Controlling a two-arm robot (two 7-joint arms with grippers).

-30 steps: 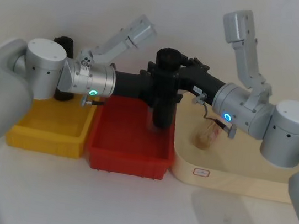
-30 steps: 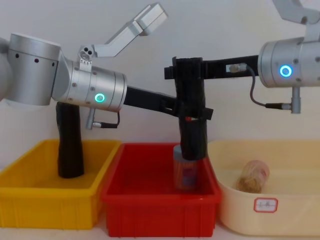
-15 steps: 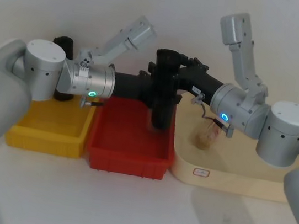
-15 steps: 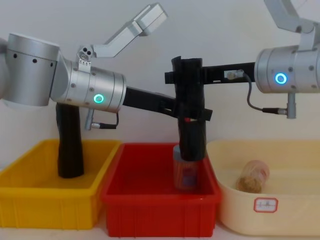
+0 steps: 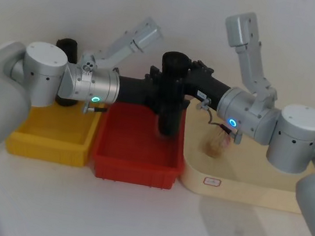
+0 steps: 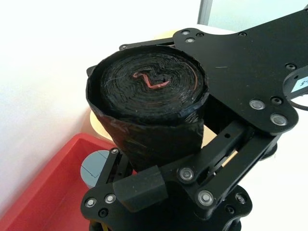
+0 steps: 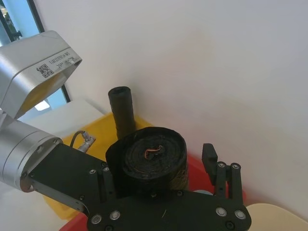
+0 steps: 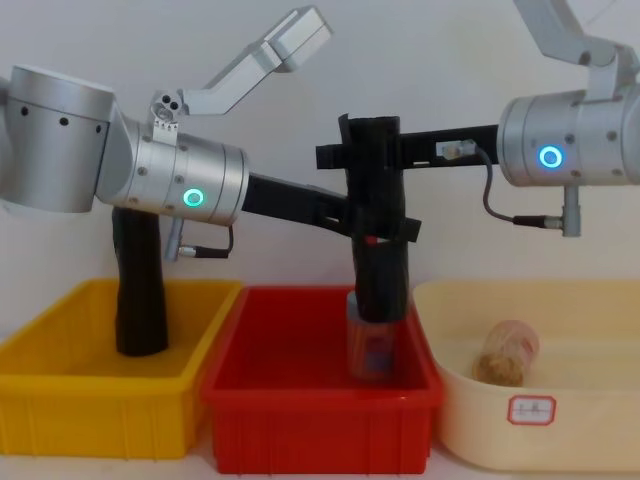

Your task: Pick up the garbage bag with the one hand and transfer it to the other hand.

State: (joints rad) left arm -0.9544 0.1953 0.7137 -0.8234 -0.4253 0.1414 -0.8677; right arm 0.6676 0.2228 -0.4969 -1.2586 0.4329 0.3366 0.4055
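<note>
The garbage bag [image 8: 383,285], a tall black shiny roll with a small red label, hangs upright above the red bin [image 8: 320,425]. My left gripper [image 8: 385,226], on the green-ringed arm, is shut on its middle; the left wrist view shows its fingers [image 6: 143,186] clamped on the roll [image 6: 149,91]. My right gripper [image 8: 352,153], on the blue-ringed arm, reaches in from the right at the roll's top. It stands open around the top, with a gap between one finger [image 7: 210,155] and the roll [image 7: 153,161]. In the head view both grippers meet at the bag [image 5: 169,119].
A yellow bin [image 8: 100,405] on the left holds a plain black roll [image 8: 140,295]. A clear jar [image 8: 370,352] stands in the red bin right under the bag. The cream tray [image 8: 560,425] on the right holds a small brownish jar [image 8: 506,352].
My right arm has shifted left, so its fingers reach farther around the top of the roll. The left gripper and the bag have edged slightly left too.
</note>
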